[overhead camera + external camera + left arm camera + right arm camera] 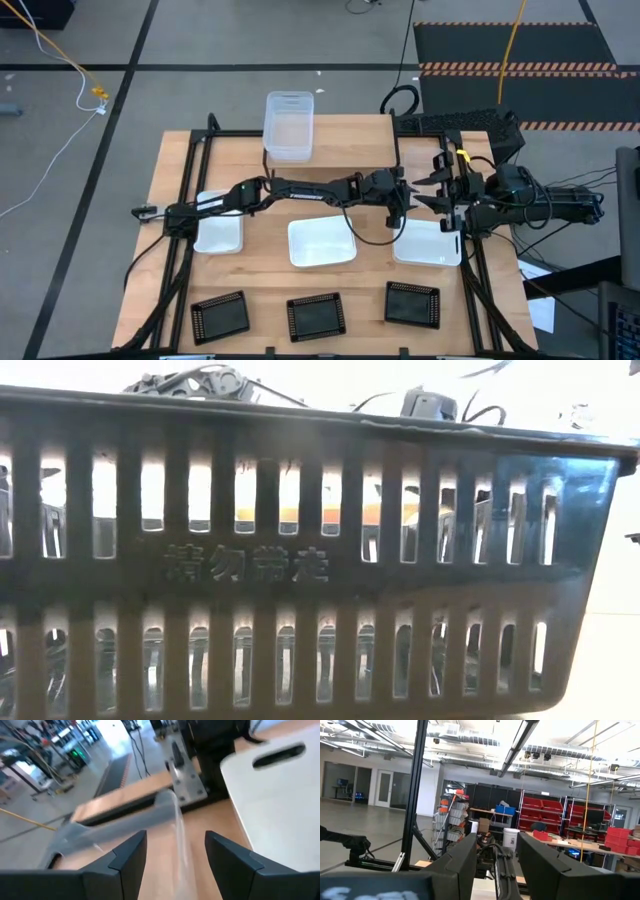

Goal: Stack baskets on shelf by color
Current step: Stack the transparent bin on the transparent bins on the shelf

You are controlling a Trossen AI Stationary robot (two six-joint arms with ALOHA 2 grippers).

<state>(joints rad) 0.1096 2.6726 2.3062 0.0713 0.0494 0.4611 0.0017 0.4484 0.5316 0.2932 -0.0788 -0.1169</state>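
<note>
Clear basket [289,125] on shelf [350,140], top centre, starting that colour's stack | left gripper [398,205] open, empty, mid-frame | right gripper [437,190] open, idle.

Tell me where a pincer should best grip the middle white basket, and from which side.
Probably a long rim wall of the middle white basket, approached from straight above: it sits upright with its mouth open, one finger inside and one outside. Both long sides look free of the neighbouring black baskets.
</note>
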